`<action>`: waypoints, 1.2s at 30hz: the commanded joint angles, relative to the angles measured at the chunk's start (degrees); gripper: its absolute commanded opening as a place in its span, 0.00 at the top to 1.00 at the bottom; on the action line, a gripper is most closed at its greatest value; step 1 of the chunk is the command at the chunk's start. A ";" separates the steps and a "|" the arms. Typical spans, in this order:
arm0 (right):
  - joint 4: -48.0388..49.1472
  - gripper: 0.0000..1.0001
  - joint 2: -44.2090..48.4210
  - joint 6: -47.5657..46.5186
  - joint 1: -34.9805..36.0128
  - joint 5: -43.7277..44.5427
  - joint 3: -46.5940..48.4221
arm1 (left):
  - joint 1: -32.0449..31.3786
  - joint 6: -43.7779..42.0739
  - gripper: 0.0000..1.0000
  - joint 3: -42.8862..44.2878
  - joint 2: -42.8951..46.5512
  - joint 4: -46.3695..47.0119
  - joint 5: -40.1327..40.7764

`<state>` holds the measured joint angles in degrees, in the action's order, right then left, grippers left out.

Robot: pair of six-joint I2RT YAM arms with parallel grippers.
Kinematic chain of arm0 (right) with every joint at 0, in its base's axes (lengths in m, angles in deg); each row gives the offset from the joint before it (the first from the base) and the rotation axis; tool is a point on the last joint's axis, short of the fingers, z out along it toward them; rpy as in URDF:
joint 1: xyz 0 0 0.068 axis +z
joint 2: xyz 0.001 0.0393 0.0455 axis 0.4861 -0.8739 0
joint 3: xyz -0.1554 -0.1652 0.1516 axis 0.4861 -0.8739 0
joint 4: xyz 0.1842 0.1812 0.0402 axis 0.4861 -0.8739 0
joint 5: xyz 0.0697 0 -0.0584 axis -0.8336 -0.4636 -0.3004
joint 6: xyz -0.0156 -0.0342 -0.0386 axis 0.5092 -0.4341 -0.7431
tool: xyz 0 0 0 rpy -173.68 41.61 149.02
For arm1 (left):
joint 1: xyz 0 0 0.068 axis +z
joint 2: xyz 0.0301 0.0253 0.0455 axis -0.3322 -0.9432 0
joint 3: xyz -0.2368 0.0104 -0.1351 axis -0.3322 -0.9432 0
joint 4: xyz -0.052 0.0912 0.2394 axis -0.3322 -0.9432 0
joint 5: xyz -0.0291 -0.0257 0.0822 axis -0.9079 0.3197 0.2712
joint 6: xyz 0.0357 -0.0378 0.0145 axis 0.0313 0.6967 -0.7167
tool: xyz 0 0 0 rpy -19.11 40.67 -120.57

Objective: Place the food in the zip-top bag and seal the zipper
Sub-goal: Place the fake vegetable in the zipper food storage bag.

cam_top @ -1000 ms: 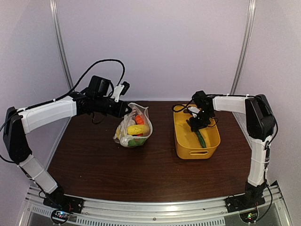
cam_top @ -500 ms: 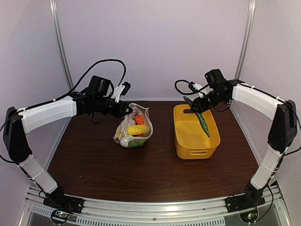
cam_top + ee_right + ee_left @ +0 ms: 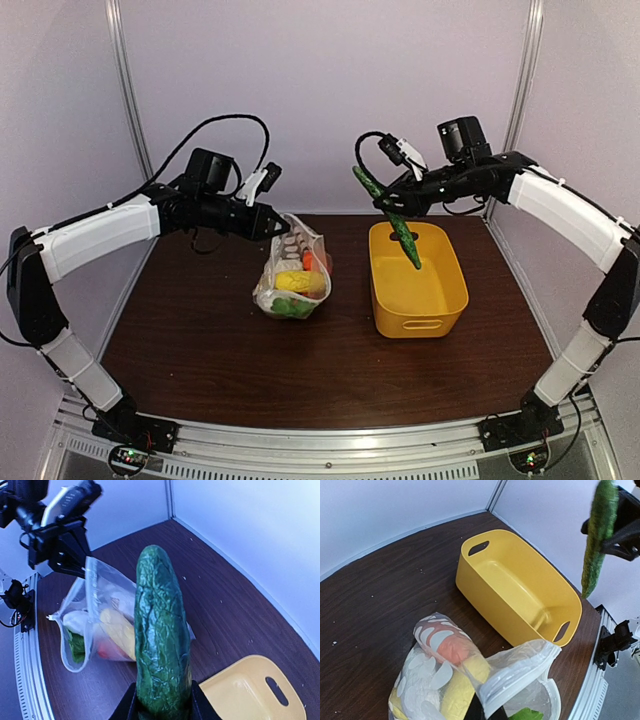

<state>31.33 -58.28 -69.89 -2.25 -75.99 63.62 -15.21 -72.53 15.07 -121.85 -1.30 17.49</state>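
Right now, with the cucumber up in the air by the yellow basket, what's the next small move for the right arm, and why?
Probably swing the right tool leftward, carrying the cucumber toward the zip-top bag. The cucumber hangs clear of the yellow basket, and the left tool pinches the bag's upper edge, holding its mouth up with other food inside.

Dark brown wood-grain worktop (image 3: 200,350). Two items on it: dotted clear zip-top bag (image 3: 296,243) left of centre, bottom resting on the surface, toy vegetables (image 3: 291,281) inside; yellow plastic basket (image 3: 410,322) right of centre, long side running front-to-back. Bag and basket near each other, not touching.
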 commanded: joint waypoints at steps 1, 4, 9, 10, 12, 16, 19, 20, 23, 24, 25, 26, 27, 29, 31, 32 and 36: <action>8.99 1.00 6.59 -3.88 7.18 0.72 -1.82 | -0.46 4.86 1.00 3.35 -0.12 -0.88 -4.18; 9.42 1.00 7.18 -6.21 11.26 1.27 -0.86 | -0.46 6.78 1.00 4.32 -0.02 -2.50 -5.36; 10.97 1.00 5.01 -4.64 16.01 -0.90 1.90 | -0.63 9.43 1.00 3.84 0.54 -2.55 -7.84; 10.75 1.00 4.29 -4.88 17.38 -1.33 2.47 | -0.63 9.69 1.00 3.57 0.56 -2.56 -7.96; 10.05 1.00 3.43 -6.79 20.04 -1.42 3.05 | -0.63 9.95 1.00 3.05 0.52 -2.56 -7.96; 6.29 1.00 0.31 -15.28 25.01 -2.47 5.08 | -0.63 10.31 1.00 2.47 -0.17 -2.57 -8.89; 4.34 1.00 -2.11 -19.39 27.92 -3.07 7.51 | -0.63 9.96 1.00 2.19 -0.64 -2.56 -9.62; 3.93 1.00 -2.93 -20.44 28.79 -2.93 8.53 | -0.63 9.85 1.00 2.19 -0.77 -2.69 -9.87; 3.18 1.00 -5.61 -22.08 30.71 -2.06 11.84 | -0.63 9.30 1.00 2.46 -1.23 -3.51 -10.85; 2.46 1.00 -6.67 -22.53 31.09 -2.08 13.13 | -0.63 8.99 1.00 2.71 -1.36 -3.91 -11.11; 2.01 1.00 -7.62 -22.94 31.35 -2.05 14.38 | -0.59 8.63 1.00 3.04 -1.55 -4.64 -11.30; 1.57 1.00 -8.34 -23.51 31.56 -1.74 15.22 | -0.63 8.16 1.00 3.39 -1.71 -5.32 -11.31; 1.35 1.00 -8.87 -23.95 31.78 -1.47 15.73 | -0.63 7.85 1.00 3.53 -1.68 -5.85 -11.34; 1.27 1.00 -9.89 -24.54 31.74 -1.22 16.39 | -0.63 7.11 1.00 3.83 -1.73 -6.76 -11.80; 1.22 1.00 -10.74 -24.64 31.79 -1.51 16.88 | -0.63 6.45 1.00 4.10 -1.76 -7.63 -12.77; 1.43 1.00 -11.21 -24.49 31.79 -1.89 17.10 | -0.63 6.22 1.00 4.19 -1.83 -7.88 -13.25; 2.39 1.00 -13.70 -23.08 31.79 -3.59 18.97 | -0.63 5.85 1.00 4.21 -1.37 -8.23 -14.54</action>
<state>34.08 -69.67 -93.41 29.35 -77.82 80.25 -15.58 -64.95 17.45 -123.43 -9.67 5.76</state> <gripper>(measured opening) 0.258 0.009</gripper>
